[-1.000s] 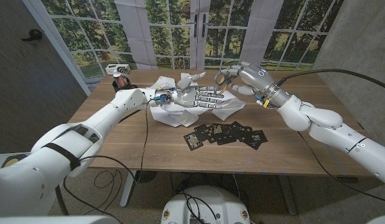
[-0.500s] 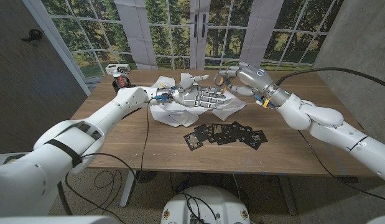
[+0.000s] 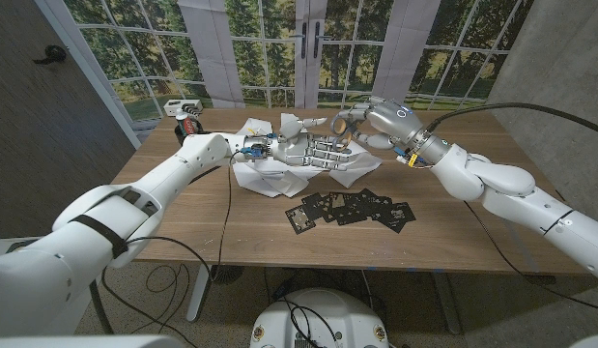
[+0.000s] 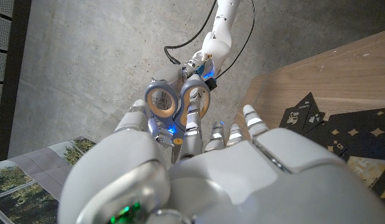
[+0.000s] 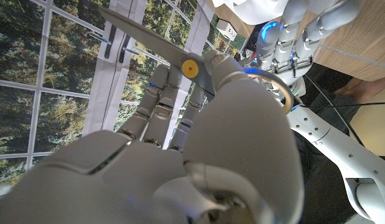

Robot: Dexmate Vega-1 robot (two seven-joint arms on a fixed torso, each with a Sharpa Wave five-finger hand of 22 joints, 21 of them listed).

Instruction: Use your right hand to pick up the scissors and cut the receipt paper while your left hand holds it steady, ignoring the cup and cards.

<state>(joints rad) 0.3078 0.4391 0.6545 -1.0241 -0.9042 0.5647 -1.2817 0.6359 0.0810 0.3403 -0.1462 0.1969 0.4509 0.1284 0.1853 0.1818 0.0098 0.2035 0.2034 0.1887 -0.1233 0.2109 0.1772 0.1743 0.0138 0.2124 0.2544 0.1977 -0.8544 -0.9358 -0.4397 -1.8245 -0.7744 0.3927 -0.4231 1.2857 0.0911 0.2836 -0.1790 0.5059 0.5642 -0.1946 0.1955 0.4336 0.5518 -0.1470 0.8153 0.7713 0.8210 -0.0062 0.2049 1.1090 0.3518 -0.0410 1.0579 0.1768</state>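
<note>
The white crumpled receipt paper lies spread at the table's middle back. My left hand reaches over it with its fingers stretched out and apart; I cannot tell whether it touches the paper. My right hand hovers just beyond the left fingertips and grips the scissors. The scissors' blue-grey handles show past my left hand. In the right wrist view my right hand holds the scissors, blades pointing away, with my left hand's fingers close by.
Several black cards lie scattered in front of the paper, also seen as black cards. A dark cup and a small white box stand at the back left corner. Windows stand behind the table.
My right hand with the scissors has shifted slightly towards the left hand. The left hand has shifted a little over the paper.
</note>
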